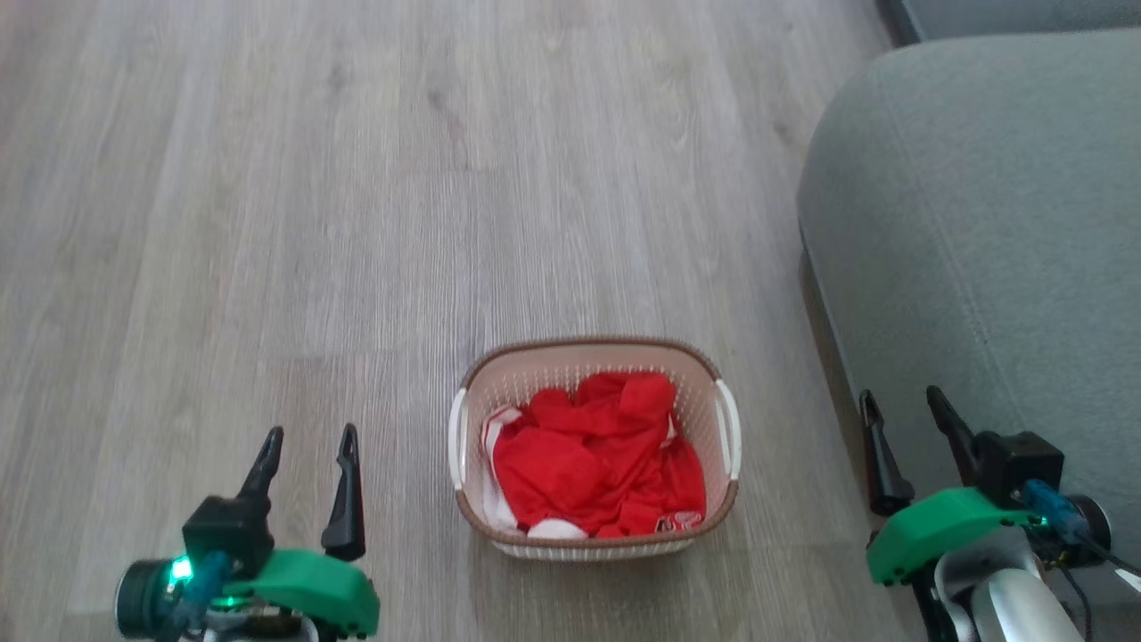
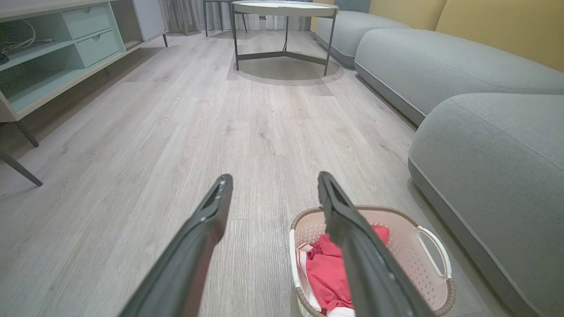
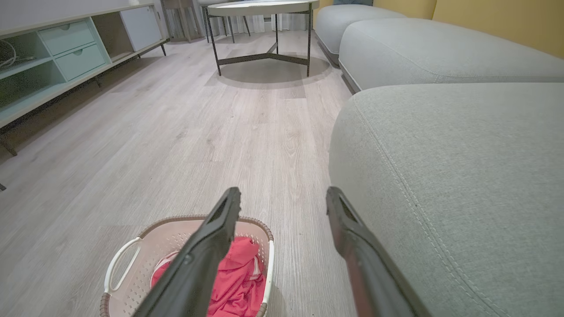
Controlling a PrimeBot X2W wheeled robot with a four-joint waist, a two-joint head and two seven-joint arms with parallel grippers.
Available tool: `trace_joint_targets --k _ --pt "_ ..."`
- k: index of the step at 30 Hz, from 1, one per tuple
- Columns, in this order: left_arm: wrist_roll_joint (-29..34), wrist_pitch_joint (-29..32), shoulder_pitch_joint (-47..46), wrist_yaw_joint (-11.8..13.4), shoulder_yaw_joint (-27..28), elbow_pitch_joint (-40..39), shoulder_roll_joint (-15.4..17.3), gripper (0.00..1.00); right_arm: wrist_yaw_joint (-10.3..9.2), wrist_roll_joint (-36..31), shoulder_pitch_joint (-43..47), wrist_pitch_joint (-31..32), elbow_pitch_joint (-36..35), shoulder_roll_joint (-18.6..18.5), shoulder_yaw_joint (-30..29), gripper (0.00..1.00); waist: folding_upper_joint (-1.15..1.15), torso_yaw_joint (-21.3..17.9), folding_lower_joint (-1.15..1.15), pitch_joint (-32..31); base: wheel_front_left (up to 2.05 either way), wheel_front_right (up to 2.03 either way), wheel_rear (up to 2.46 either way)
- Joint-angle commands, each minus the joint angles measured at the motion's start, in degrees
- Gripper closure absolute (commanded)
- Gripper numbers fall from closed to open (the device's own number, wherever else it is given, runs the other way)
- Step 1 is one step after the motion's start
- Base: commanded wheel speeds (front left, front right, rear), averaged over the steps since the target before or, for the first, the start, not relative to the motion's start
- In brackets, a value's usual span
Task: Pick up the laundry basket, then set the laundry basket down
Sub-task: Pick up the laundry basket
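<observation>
The laundry basket [image 1: 595, 358] stands on the wooden floor between my arms, cream with a brown rim and two white side handles, holding red clothing [image 1: 597, 464]. My left gripper [image 1: 307, 444] is open and empty, off to the basket's left. My right gripper [image 1: 902, 406] is open and empty to the basket's right, beside the sofa. From the left wrist the basket [image 2: 423, 259] lies low right, partly behind my gripper [image 2: 274, 181]. From the right wrist the basket [image 3: 132, 259] lies low left of my gripper [image 3: 283, 196].
A grey sofa [image 1: 980, 223] runs along the right, close to my right gripper. Farther ahead stand a round table on dark legs [image 2: 284, 9] and a pale cabinet with drawers [image 2: 53, 48] on the left. Open floor [image 1: 312, 223] stretches ahead of the basket.
</observation>
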Motion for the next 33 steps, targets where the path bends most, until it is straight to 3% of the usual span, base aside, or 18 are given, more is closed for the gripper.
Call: trace_joint_targets --k 1,15,24,33 --pt "-0.2 -0.9 -3.7 0.0 2.2 -1.7 0.5 0.00 -0.08 0.0 -2.5 -0.6 -2.1 -0.8 1.1 0.00 0.00 0.4 0.00 1.6 0.00 0.00 0.00" --pt "-3.3 -2.7 -16.1 -4.1 1.2 6.0 -1.0 0.00 -0.08 -1.7 -8.7 -0.8 -2.3 0.3 0.8 0.00 0.00 2.3 0.00 17.4 0.00 0.00 0.00" --pt "-4.8 -2.7 -27.7 -8.0 -0.8 16.7 -2.2 0.00 -0.08 -3.1 -15.4 -1.2 0.6 1.1 0.4 0.00 0.00 2.8 0.00 28.0 0.00 0.00 0.00" --pt "-6.7 -3.8 -40.9 -11.6 -2.5 31.6 -3.0 0.00 -0.08 -3.5 -25.3 -1.7 9.0 1.3 2.2 0.00 0.00 1.9 0.00 37.1 0.00 0.00 0.00"
